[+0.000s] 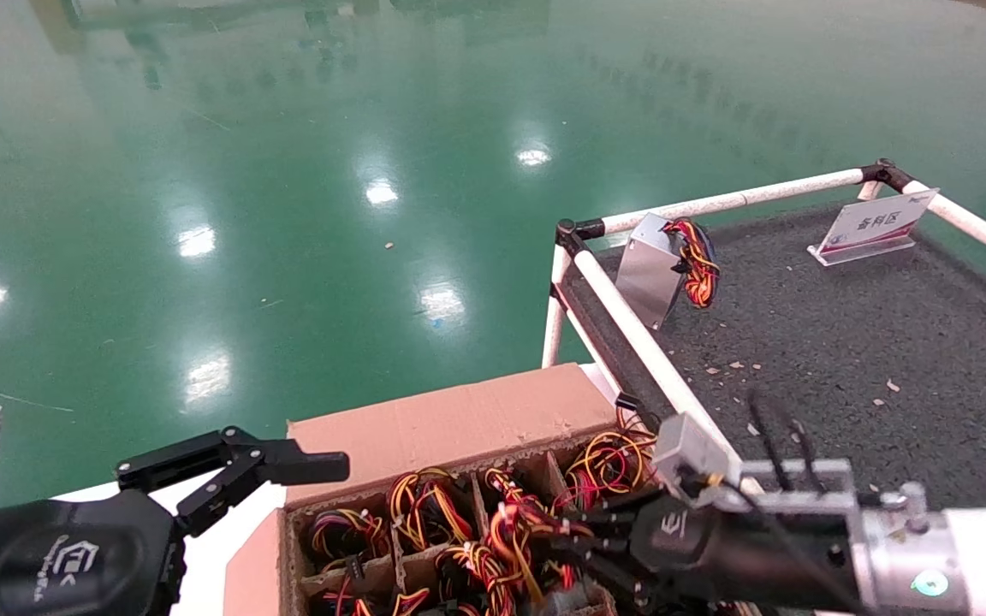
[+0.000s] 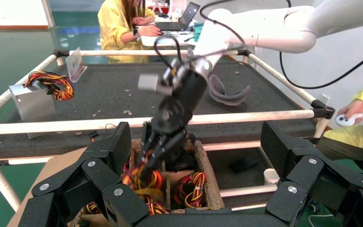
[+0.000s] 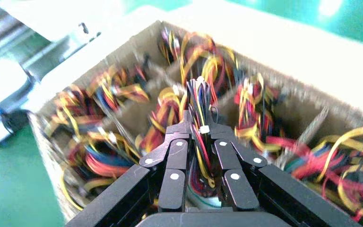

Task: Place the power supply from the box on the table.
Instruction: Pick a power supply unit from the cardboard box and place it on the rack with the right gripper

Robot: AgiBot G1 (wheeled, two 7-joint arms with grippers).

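Note:
The box (image 1: 450, 419) is a brown carton with a grid of cells full of red, yellow and black wire loops. My right gripper (image 3: 200, 127) reaches down into a cell and is shut on the upright wire bundle (image 3: 198, 97) of a power supply whose metal case is hidden. In the head view that gripper (image 1: 566, 547) sits low over the box's right cells. Another power supply (image 1: 656, 267) stands on the table (image 1: 844, 342) by its far-left corner. My left gripper (image 1: 288, 483) hangs open beside the box's left side, holding nothing.
A white tube rail (image 1: 656, 351) runs between box and table. A tilted sign card (image 1: 874, 224) stands at the table's far side. Scraps litter the table top. People in yellow (image 2: 123, 23) sit beyond the table. Green floor (image 1: 288, 171) lies to the left.

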